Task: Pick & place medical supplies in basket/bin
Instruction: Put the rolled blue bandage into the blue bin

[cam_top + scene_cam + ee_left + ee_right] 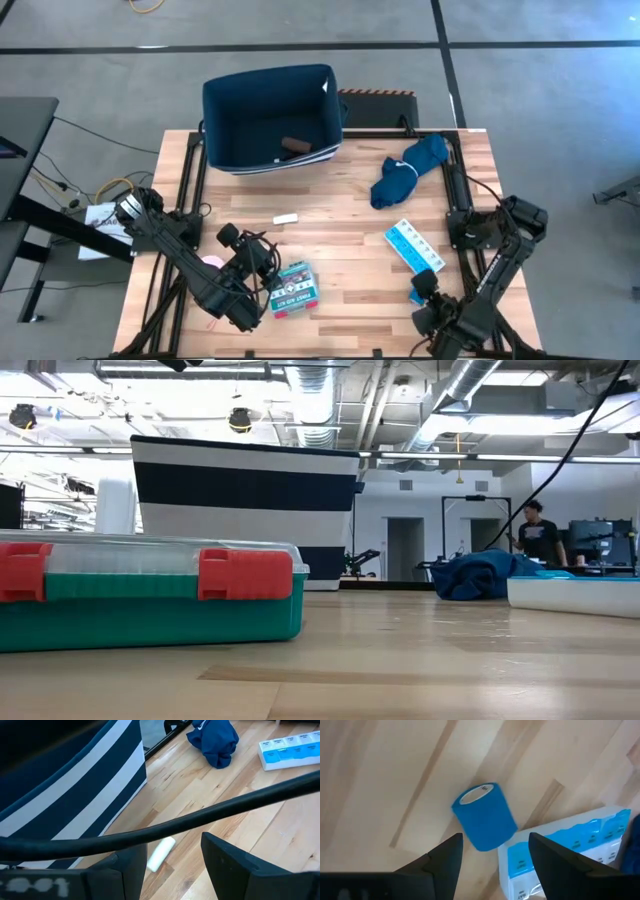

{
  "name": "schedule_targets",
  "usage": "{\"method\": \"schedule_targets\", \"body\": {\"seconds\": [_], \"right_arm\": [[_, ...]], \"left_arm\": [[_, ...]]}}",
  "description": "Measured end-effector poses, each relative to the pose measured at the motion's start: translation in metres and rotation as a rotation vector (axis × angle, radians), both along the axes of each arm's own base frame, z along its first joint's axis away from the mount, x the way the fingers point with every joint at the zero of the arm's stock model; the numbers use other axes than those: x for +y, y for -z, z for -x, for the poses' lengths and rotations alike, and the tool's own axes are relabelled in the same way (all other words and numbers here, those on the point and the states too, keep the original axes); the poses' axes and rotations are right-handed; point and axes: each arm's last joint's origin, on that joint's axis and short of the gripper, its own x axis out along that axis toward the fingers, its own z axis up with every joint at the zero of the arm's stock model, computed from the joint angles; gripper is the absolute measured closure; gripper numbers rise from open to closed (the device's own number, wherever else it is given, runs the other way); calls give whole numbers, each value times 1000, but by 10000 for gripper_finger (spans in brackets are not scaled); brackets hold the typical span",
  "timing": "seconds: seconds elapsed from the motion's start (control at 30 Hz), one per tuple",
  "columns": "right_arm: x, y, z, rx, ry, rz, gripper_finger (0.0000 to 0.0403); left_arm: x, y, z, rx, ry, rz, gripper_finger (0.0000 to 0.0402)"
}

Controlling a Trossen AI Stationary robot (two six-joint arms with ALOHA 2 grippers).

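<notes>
Bright even overhead light, soft shadows, blurred foreground

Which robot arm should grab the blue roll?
The right. Its open gripper hangs just above the blue roll by the pill organizer; the left gripper faces the small white stick.

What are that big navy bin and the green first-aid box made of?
The bin looks like soft fabric: its walls bow slightly and carry woven-looking white stripes. The first-aid box looks like hard glossy plastic: teal base, see-through lid and red snap latches, though the finish can't be confirmed by sight alone.
</notes>
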Motion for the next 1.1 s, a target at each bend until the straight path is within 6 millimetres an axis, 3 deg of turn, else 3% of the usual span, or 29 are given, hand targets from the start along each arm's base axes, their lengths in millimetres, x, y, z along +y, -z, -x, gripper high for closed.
{"method": "schedule_targets", "body": {"seconds": [0.27,0.67,0.93,1.1], "right_arm": [[-5,11,-16,184,-88,-62,163],[-6,68,-33,335,-216,119,162],[-10,75,-40,368,-183,134,167],[-15,70,-43,357,-167,130,202]], "left_arm": [[0,0,0,0,0,0,223],[0,0,0,0,0,0,223],[0,0,0,0,0,0,223],[0,0,0,4,4,-2,223]]}}
